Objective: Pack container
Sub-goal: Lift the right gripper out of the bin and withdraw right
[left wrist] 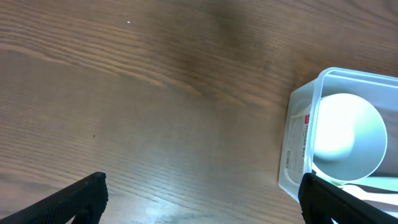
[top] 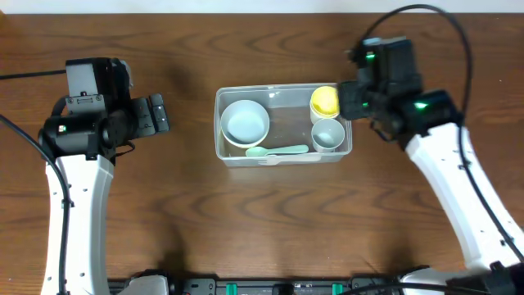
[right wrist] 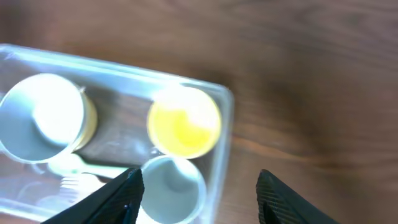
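A clear rectangular plastic container [top: 288, 121] with rounded corners is seen at the middle of the brown wooden table [top: 270, 221]. In it are set a round white bowl [top: 246, 121] at the left end, a yellow cup [top: 324, 100] and a white cup [top: 327, 133] at the right, and a pale green utensil [top: 278, 151]. The left gripper [top: 161, 114] is held wide and empty, apart from the container. The right gripper [right wrist: 200, 186] is poised over its right end, fingers partly spread, nothing gripped.
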You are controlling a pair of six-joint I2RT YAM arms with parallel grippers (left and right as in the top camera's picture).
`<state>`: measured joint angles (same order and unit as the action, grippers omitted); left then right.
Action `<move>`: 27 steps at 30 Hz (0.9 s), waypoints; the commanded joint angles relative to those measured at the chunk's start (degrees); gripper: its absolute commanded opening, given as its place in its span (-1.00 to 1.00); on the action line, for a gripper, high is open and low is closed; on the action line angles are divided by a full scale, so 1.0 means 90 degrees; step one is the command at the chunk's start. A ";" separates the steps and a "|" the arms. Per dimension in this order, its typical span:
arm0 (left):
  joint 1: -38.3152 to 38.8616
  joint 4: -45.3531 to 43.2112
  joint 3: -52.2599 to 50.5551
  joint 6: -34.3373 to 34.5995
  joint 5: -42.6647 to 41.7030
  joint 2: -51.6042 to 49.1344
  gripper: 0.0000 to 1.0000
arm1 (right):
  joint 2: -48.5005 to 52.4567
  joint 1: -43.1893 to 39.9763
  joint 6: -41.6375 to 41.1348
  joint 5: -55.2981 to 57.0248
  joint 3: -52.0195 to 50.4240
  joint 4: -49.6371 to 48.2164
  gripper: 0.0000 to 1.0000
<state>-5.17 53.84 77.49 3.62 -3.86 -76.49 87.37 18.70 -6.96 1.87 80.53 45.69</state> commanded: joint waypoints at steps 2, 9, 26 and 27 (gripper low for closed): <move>-0.0032 0.0044 -0.0046 0.0012 0.0092 -0.0051 0.96 | 0.0619 0.0306 -0.0758 0.0491 0.0027 -0.0078 0.15; -0.0032 0.0134 -0.0046 0.0010 0.0095 -0.0051 0.96 | 0.0976 0.0231 -0.1251 0.0908 0.0036 -0.0146 0.29; -0.0032 0.0277 -0.0046 0.0007 0.0092 0.0308 0.96 | -0.1090 -0.1681 -0.1251 0.1032 0.0253 0.0993 0.87; -0.0029 0.0277 -0.0046 0.0007 0.0092 0.0437 0.96 | -0.1229 -0.1719 -0.1251 0.1032 0.0211 0.1032 0.87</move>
<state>-5.17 56.14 77.47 3.62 -3.86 -75.85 78.98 4.38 -17.26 11.20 82.43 54.28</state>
